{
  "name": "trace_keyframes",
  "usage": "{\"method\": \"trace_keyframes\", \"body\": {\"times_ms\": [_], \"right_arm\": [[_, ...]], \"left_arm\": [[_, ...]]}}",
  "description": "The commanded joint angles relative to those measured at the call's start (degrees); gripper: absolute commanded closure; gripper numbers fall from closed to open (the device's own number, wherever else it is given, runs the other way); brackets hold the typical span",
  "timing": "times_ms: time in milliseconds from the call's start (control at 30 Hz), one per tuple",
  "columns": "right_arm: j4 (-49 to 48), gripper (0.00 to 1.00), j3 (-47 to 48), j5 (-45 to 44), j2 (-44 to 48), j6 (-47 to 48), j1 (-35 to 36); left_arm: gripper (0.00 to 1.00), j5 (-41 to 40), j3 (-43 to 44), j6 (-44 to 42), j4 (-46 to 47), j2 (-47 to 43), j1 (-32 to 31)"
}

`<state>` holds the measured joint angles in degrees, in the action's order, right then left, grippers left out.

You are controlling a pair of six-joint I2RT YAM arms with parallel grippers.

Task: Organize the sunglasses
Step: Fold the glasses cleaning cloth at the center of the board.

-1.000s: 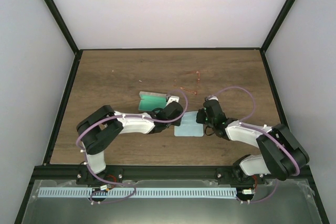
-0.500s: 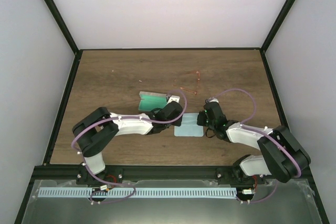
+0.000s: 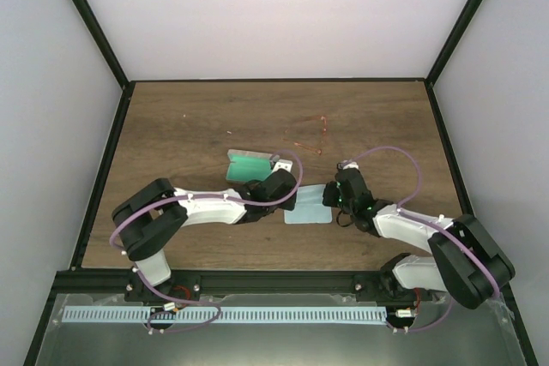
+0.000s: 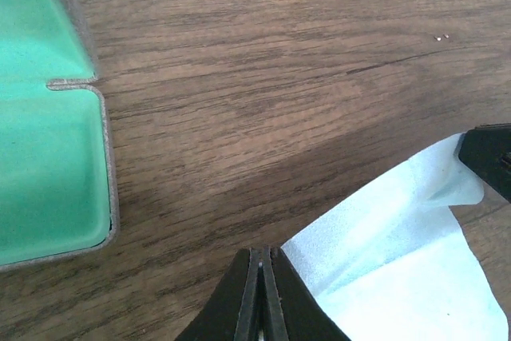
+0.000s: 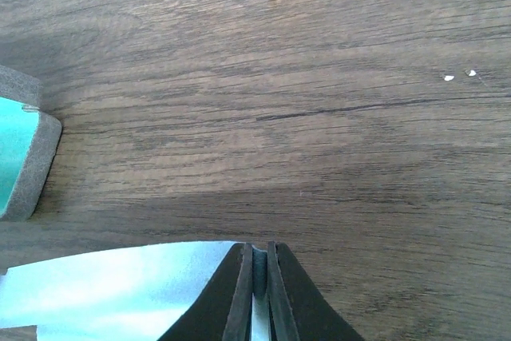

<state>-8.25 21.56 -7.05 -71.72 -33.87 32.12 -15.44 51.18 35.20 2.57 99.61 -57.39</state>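
The open grey case [image 3: 249,163] lay left of centre on the wooden table [image 3: 171,126], and the green lining in view was bare. Beside it, the left gripper [image 4: 262,281] had its jaws together at a corner of the pale blue cloth [image 3: 307,210]; whether they pinched it could not be told. The red wire-framed sunglasses [image 3: 314,136] lay just above centre in the overhead frame, apart from the case. The right gripper [image 5: 257,277] was clamped on the cloth's opposite edge. The job looked barely begun, with the glasses not yet stowed and the case not closed.
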Motion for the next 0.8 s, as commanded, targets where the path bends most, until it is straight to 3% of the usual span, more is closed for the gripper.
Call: {"method": "trace_keyframes", "body": {"times_ms": [0,767], "right_arm": [[-0.7,0.92,-0.4,-0.1,0.3,0.1,1.1],[2.5,0.91,-2.3,-0.9,5.1,-3.2,2.6]], "left_arm": [[0.96,0.4,-0.7,0.5,0.6,-1.5,-0.6],[0.96,0.4,-2.9,1.6,1.2,-2.8,-1.3]]}}
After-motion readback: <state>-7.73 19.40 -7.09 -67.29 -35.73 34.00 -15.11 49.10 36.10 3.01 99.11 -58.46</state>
